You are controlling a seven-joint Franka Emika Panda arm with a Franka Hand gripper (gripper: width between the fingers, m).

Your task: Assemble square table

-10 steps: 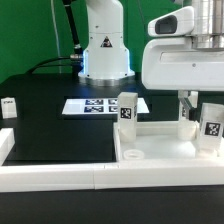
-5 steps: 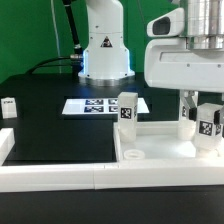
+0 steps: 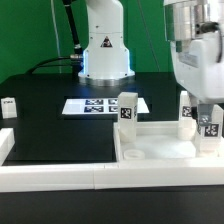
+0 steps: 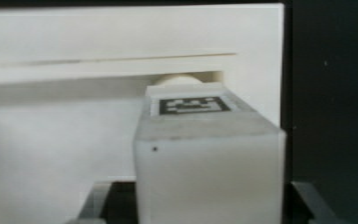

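The square table top lies white and rimmed on the black table at the exterior view's right. One leg stands upright at its far left corner. A second tagged leg stands by its far right corner, partly hidden. My gripper is shut on another white leg, held upright just over the top's right side. In the wrist view that leg fills the middle between my dark fingers, its tag facing the camera, with the table top behind it.
A loose leg lies at the exterior view's far left. The marker board lies flat in front of the robot base. The long white border wall runs along the table's front.
The arm's wide white wrist body has turned at the picture's upper right. The held leg has stayed over the top's right side.
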